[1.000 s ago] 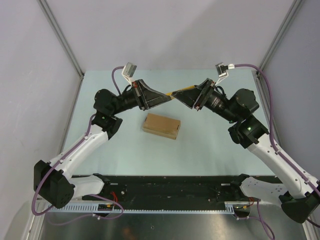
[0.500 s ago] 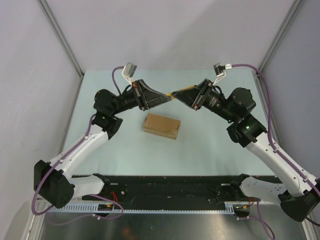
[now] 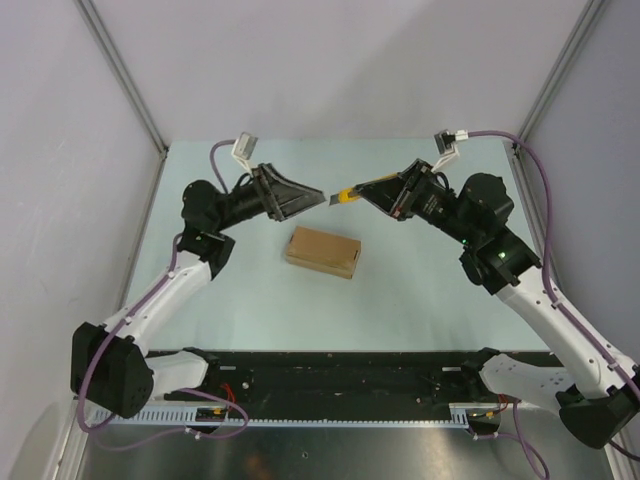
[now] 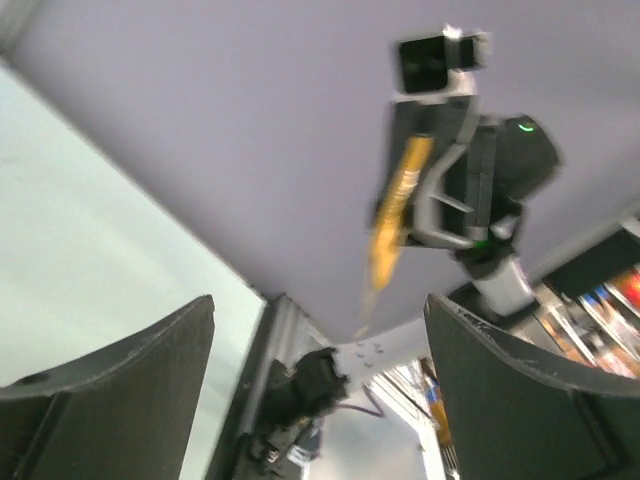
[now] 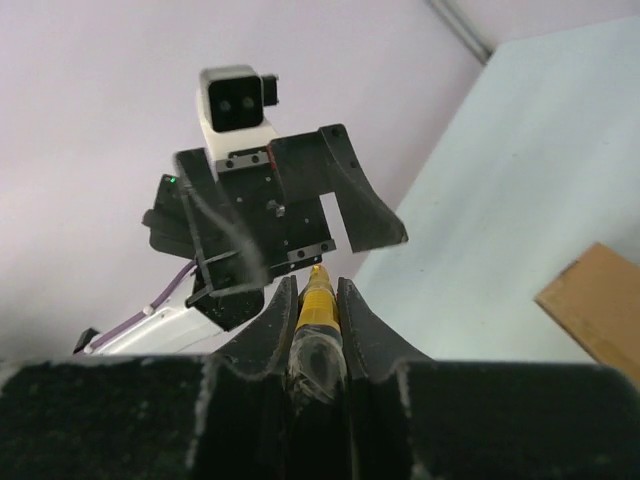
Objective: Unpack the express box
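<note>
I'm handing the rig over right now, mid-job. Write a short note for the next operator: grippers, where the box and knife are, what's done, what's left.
Left gripper: open, empty, in the air facing the knife's tip, apart from it.
Right gripper: shut on the utility knife, held above the table, beyond the box.
Express box: flat on the table between the arms, lid closed, nothing touching it.
Done: knife in hand.
Left: probably slit the box, lift the flap, take out the contents.

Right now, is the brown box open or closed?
Closed. The express box lies flat on the table, its lid down, with no flap lifted and nothing inside showing.
</note>
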You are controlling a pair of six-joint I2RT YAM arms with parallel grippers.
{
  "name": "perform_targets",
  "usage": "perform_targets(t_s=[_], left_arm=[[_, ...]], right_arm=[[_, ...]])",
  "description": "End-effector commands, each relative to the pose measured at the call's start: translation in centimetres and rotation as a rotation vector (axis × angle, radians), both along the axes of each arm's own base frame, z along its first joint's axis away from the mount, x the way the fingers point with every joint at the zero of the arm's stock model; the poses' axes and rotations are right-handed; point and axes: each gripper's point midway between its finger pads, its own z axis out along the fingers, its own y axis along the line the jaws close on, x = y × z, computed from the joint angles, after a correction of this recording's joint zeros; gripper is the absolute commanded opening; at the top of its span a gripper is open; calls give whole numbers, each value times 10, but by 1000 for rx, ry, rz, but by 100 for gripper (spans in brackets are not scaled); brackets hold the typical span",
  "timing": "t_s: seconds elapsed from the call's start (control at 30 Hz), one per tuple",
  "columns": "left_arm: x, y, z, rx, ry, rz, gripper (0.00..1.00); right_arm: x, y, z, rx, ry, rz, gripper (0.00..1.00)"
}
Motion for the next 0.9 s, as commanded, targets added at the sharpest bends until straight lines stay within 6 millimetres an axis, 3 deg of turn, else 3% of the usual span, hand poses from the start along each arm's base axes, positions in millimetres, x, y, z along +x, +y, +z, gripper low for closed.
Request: perform_targets(t_s=[0.0, 0.03, 0.1, 0.17, 0.3, 0.33, 0.37, 0.5, 0.57, 0.6, 0.63, 0.73, 0.77, 0.87], left_arm=[[30, 38, -48, 59, 41, 143, 88], [37, 44, -73, 79, 95, 175, 87], [49, 59, -96, 103, 130, 244, 85], [60, 73, -132, 151, 215, 330, 81], [85, 106, -197, 356, 339, 573, 80], [89, 112, -201, 393, 358, 616, 81], [93, 125, -224, 470, 434, 685, 81], [101, 134, -243, 552, 468, 715, 84], [108, 132, -245, 559, 479, 712, 85], [112, 131, -258, 583, 509, 701, 87], [118, 130, -255, 578, 504, 697, 88], [137, 124, -264, 610, 508, 666, 89], [142, 122, -267, 619, 507, 654, 89], [153, 115, -281, 627, 547, 621, 89]], right_arm=[[-1, -25, 7, -37, -36, -91, 0], [3, -29, 3, -64, -45, -118, 0], [8, -34, -13, -123, -17, -153, 0], [13, -36, -33, -214, -11, -186, 0], [30, -36, -71, -382, -12, -255, 0], [38, -41, -82, -422, -2, -315, 0], [43, -42, -91, -466, -4, -337, 0], [61, -47, -138, -611, 77, -444, 0], [73, -53, -171, -701, 140, -504, 0], [76, -54, -184, -719, 178, -526, 0], [80, -62, -206, -786, 226, -571, 0], [86, -70, -238, -844, 307, -626, 0], [88, -66, -255, -875, 331, -612, 0], [93, -52, -277, -900, 347, -575, 0]])
